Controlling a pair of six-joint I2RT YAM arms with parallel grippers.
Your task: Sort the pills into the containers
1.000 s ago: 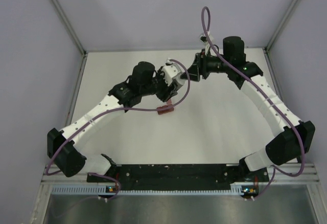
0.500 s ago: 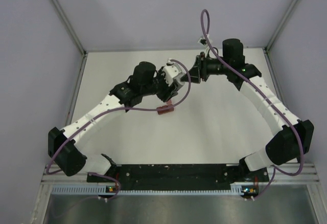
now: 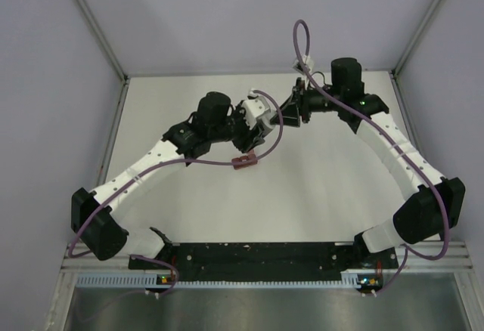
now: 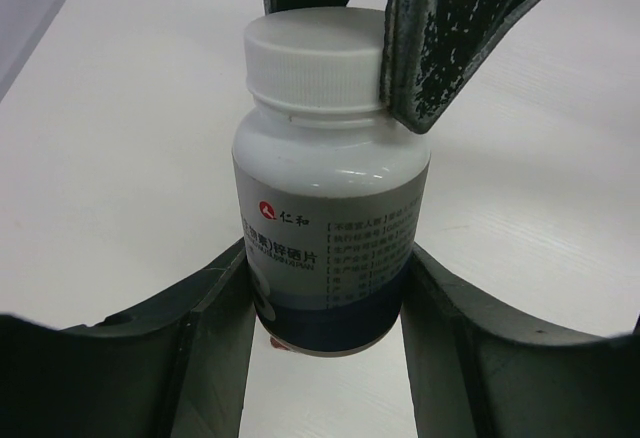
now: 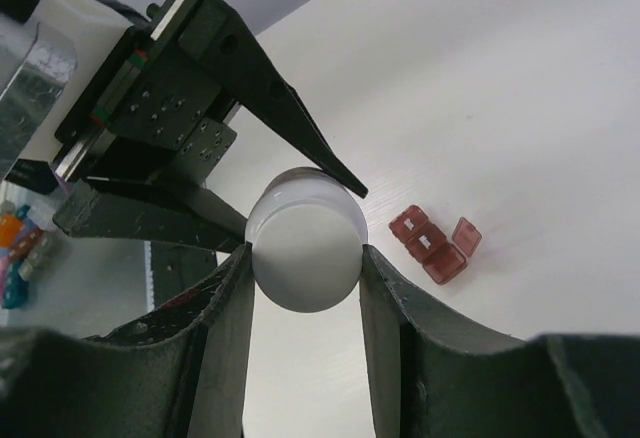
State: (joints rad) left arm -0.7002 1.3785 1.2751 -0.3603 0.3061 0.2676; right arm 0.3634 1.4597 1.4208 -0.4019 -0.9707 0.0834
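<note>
A white pill bottle (image 4: 330, 208) with a blue band and a white screw cap (image 4: 318, 53) is held above the table, my left gripper (image 4: 325, 268) shut on its lower body. My right gripper (image 5: 305, 253) faces it end-on, and its fingers (image 5: 225, 308) press both sides of the cap (image 5: 305, 253). In the top view the two grippers meet at the table's far middle, left (image 3: 261, 122) and right (image 3: 289, 112). The containers (image 5: 430, 243), a red-brown strip, lie on the table below with one lid flipped open; they also show in the top view (image 3: 244, 162). No pills show.
The white table (image 3: 325, 195) has a metal rail along its left edge (image 3: 113, 134) and grey walls on three sides. Purple cables (image 3: 272, 131) loop off both wrists near the bottle.
My right gripper has narrowed onto the bottle's cap and its wrist has shifted a little, the cable loop sinking. The left arm and the bottle have stayed put.
</note>
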